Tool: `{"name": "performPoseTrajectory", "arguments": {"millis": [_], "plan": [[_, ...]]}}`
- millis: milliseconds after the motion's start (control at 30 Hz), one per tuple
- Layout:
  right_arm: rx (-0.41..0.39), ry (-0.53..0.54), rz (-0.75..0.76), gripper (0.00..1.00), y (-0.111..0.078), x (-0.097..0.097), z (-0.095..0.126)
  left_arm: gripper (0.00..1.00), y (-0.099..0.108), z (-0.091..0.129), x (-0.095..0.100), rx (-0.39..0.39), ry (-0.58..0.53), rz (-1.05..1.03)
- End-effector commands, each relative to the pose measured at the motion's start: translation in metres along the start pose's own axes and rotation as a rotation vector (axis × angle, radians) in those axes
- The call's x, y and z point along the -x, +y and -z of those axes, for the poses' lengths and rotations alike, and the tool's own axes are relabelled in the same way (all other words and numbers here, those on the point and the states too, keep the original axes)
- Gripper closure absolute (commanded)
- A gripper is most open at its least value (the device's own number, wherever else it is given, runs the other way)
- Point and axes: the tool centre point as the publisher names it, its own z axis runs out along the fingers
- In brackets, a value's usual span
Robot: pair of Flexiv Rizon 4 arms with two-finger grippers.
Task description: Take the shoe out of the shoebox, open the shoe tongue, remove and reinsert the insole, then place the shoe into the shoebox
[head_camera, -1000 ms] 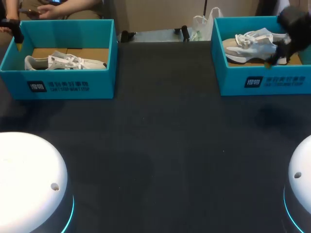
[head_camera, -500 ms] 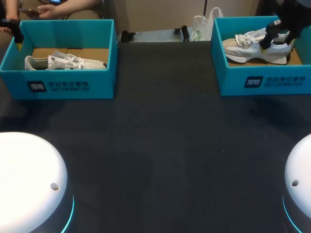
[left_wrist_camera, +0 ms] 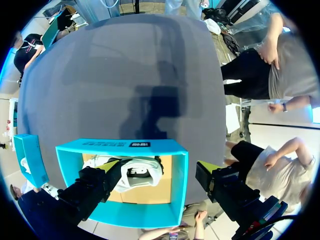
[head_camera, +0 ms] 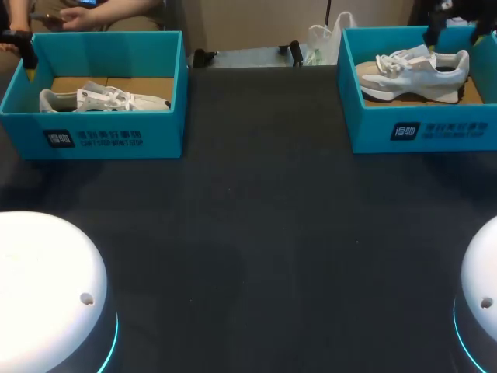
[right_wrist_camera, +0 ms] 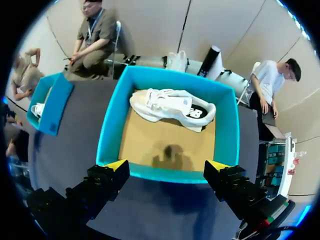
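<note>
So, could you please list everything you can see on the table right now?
shoeboxes: 2, teal, open; left shoebox at the table's far left, right shoebox at its far right
shoes: 2, white; left shoe in the left shoebox, right shoe in the right shoebox
table: 1, dark, under both boxes
arm bases: 2, white domes, near corners
left gripper: yellow-tipped, open, over the left shoebox
right gripper: yellow-tipped, open, above the right shoebox
</note>
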Motion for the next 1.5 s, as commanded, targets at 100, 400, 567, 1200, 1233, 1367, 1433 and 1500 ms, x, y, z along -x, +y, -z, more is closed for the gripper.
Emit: {"name": "performPoseTrajectory", "arguments": {"millis": [100, 400, 567, 1200, 1233, 1367, 1433, 1500], "plan": [[-0.069, 0.004, 0.002, 0.0, 0.024, 0.001, -0.005, 0.0, -0.001, 0.0, 0.0, 0.002, 0.002, 0.0], [-0.069, 0.004, 0.002, 0.0, 0.024, 0.001, -0.005, 0.0, -0.001, 0.0, 0.0, 0.002, 0.002, 0.0], [-0.05, 0.004, -0.005, 0.0, 0.061, 0.019, -0.02, 0.0, -0.001, 0.0, 0.0, 0.002, 0.002, 0.0], [-0.042, -0.011, -0.075, 0.0, 0.088, 0.068, -0.056, 0.0, -0.001, 0.0, 0.0, 0.002, 0.002, 0.0], [-0.042, -0.011, -0.075, 0.0, 0.088, 0.068, -0.056, 0.0, -0.001, 0.0, 0.0, 0.002, 0.002, 0.0], [-0.042, -0.011, -0.075, 0.0, 0.088, 0.068, -0.056, 0.0, -0.001, 0.0, 0.0, 0.002, 0.002, 0.0], [-0.064, -0.01, -0.076, 0.0, 0.091, 0.073, -0.067, 0.0, -0.001, 0.0, 0.0, 0.002, 0.002, 0.0], [-0.088, -0.009, -0.083, 0.0, 0.091, 0.08, -0.078, 0.0, -0.001, 0.0, 0.0, 0.002, 0.002, 0.0]]}}
